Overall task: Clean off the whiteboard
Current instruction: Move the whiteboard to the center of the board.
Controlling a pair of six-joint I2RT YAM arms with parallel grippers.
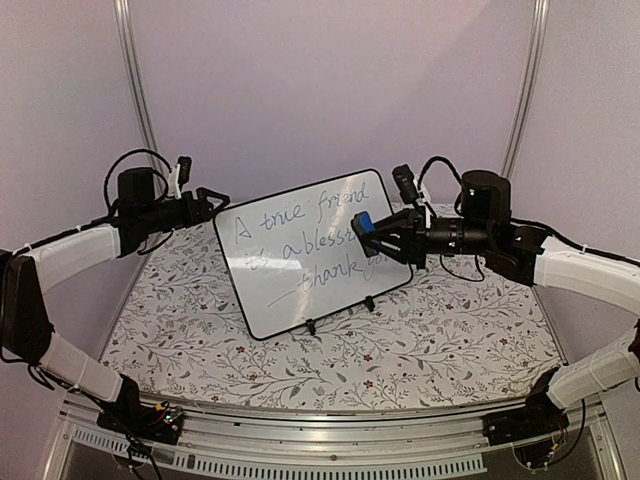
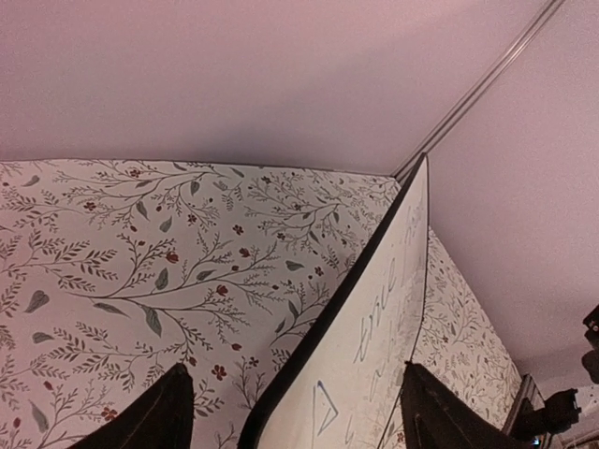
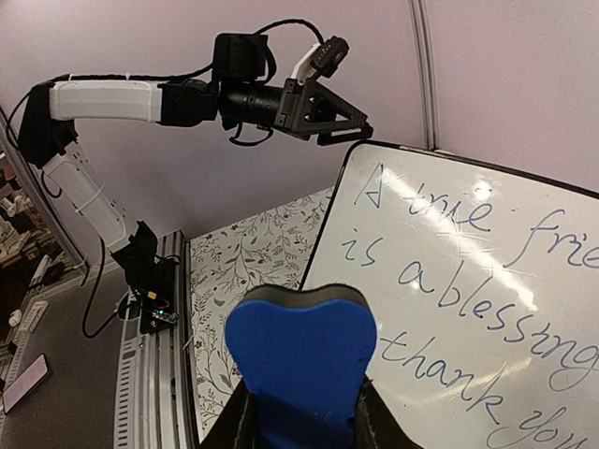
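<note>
Right wrist view: your right gripper [image 3: 299,412], pinching the blue eraser [image 3: 301,346], appears at the left edge of the whiteboard [image 3: 421,224]; writing [image 3: 468,309] runs rightward.

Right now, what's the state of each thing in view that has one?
whiteboard: standing on its feet, writing unerased.
blue eraser: clamped in the right tool, in front of the board's face; contact unclear.
right tool: shut on the blue eraser.
left tool: open, fingers straddling the board's top-left corner.

One whiteboard [image 1: 300,255], one blue eraser [image 1: 363,222], two hands [image 1: 216,198] [image 1: 380,238]
</note>
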